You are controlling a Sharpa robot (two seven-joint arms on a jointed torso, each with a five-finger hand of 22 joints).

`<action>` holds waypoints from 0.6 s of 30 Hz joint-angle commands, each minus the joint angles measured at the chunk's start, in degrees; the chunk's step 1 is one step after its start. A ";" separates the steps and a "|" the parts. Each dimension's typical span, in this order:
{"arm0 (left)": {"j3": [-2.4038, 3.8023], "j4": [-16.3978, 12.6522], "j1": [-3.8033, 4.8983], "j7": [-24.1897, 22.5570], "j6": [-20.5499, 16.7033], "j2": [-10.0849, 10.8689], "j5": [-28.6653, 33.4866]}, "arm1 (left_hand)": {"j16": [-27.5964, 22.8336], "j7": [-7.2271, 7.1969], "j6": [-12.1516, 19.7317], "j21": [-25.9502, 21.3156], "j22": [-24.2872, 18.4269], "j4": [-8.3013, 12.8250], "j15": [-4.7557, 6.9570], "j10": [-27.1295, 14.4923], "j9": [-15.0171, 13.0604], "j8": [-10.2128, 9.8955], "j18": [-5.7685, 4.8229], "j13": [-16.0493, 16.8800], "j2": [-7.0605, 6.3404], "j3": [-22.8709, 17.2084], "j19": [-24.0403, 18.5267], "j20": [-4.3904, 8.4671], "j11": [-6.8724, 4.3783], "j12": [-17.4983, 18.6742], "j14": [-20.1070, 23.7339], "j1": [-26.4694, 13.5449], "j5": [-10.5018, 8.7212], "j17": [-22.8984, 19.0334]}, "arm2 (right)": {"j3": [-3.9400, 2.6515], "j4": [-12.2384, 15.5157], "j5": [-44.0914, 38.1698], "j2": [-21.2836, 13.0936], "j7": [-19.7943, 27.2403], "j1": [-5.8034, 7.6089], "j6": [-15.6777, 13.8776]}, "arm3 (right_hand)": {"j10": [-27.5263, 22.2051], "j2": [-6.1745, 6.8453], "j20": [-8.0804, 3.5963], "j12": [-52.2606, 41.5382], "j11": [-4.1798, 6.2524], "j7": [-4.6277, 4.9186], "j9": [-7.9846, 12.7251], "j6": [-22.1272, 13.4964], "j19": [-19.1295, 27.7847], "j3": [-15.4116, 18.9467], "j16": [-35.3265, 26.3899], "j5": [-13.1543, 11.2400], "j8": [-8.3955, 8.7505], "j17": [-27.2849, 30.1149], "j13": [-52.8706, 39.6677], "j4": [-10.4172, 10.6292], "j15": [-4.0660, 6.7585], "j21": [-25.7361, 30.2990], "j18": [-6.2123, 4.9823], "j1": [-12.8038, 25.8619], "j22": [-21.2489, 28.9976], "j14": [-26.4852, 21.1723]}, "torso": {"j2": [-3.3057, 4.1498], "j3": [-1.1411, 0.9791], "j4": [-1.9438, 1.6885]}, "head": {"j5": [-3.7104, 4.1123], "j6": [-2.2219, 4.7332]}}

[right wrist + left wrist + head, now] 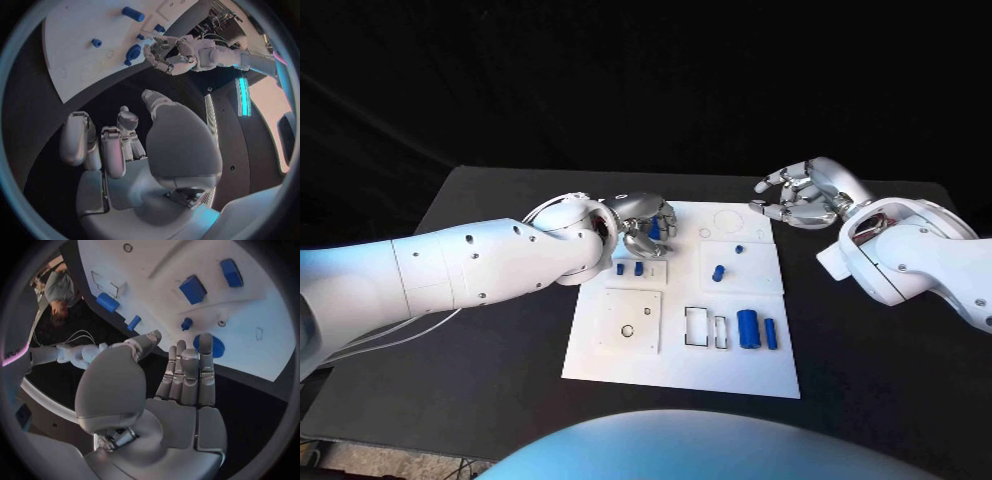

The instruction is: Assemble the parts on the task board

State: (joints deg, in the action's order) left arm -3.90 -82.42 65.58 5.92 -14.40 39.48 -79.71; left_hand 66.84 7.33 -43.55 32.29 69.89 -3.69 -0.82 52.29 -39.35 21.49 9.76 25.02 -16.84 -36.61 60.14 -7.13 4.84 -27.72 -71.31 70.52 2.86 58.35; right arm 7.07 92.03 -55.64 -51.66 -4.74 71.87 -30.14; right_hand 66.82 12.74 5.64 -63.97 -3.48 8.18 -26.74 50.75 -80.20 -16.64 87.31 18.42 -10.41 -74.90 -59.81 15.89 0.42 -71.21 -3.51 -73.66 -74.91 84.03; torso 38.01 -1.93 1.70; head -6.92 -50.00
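Task board (678, 372) sits mid-table (488, 380), white plate with outlined slots. Left hand (640, 222) is over the board's far-left corner, fingers open above and beside a blue gear-like disc (211, 346); from the left wrist view the fingertips (187, 356) lie straight next to it, so I cannot tell whether it is actually gripped. Right hand (805, 195) hangs off the board past its far-right corner, fingers loosely curled, holding nothing. Loose parts counted in head view: two small blue blocks (629, 268) just beside the left hand, one short peg (718, 271) mid-board, one tiny piece (737, 246) above it, two blue cylinders (756, 329) side by side at the right. The left forearm covers the board's left edge.
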 commanded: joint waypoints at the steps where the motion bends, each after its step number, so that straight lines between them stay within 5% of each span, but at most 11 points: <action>1: -0.10 0.87 -0.09 -1.39 -0.19 -0.81 -8.57 | 0.80 -0.24 -0.55 2.14 1.08 0.33 0.18 -0.25 0.74 -0.44 0.04 -0.96 0.18 1.10 1.31 0.20 -0.11 0.66 -0.83 0.90 -0.12 0.25 | -0.01 0.04 -0.36 0.09 0.82 -0.06 -0.11 | -0.62 0.04 0.02 0.43 0.04 -0.09 -0.08 -0.52 0.38 -0.34 -0.36 0.37 -0.25 -8.37 0.35 0.08 0.11 0.50 -0.87 -0.39 -6.65 4.12 | 0.02 -0.08 0.06 | 0.00 0.00; 9: -0.27 2.30 -0.16 1.22 4.42 -2.06 -10.87 | 5.44 -0.39 -3.21 12.22 5.85 0.74 0.88 1.15 3.48 -1.82 -1.52 -3.71 0.49 1.10 6.97 0.92 -0.55 1.99 -4.92 2.74 -0.04 3.50 | -0.01 0.04 -0.21 0.14 0.82 -0.09 -0.04 | -0.78 0.06 0.02 0.72 0.03 -0.09 -0.09 -0.56 0.51 -0.39 -0.53 0.39 -0.25 -8.02 0.67 0.09 0.11 0.77 -0.93 -0.37 -6.55 4.02 | 0.04 -0.07 0.11 | 0.16 0.00; 18: -0.29 3.03 -0.16 4.06 6.98 -2.72 -11.78 | 6.46 0.05 -5.00 14.02 7.61 1.16 0.49 2.07 5.56 -3.26 -1.85 -5.66 1.09 -1.36 7.75 0.77 -0.40 2.65 -5.26 4.24 0.12 2.92 | -0.01 -0.11 0.05 0.28 0.98 -0.13 -0.02 | -1.02 0.06 0.02 1.20 0.03 -0.08 -0.14 -0.61 1.08 -0.49 -1.08 0.43 -0.27 -6.92 1.21 0.16 0.11 1.88 -1.16 -0.26 -6.08 3.69 | 0.03 -0.02 0.00 | 0.19 0.00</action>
State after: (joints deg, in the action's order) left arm -4.22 -79.41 65.43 8.00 -10.10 37.04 -89.79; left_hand 73.05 7.41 -48.30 46.14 74.96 -2.55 -0.02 53.98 -33.86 18.49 8.81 19.41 -15.67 -37.75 67.50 -6.48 4.40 -25.34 -76.40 74.21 2.86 61.30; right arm 7.07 91.95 -55.48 -51.48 -4.41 71.79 -30.22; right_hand 66.01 12.74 5.53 -62.95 -3.48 7.98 -26.79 50.55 -79.48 -16.79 86.53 18.63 -10.41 -74.90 -58.65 16.04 0.42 -69.68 -3.50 -73.67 -74.91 84.03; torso 38.06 -1.99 1.77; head -6.66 -50.00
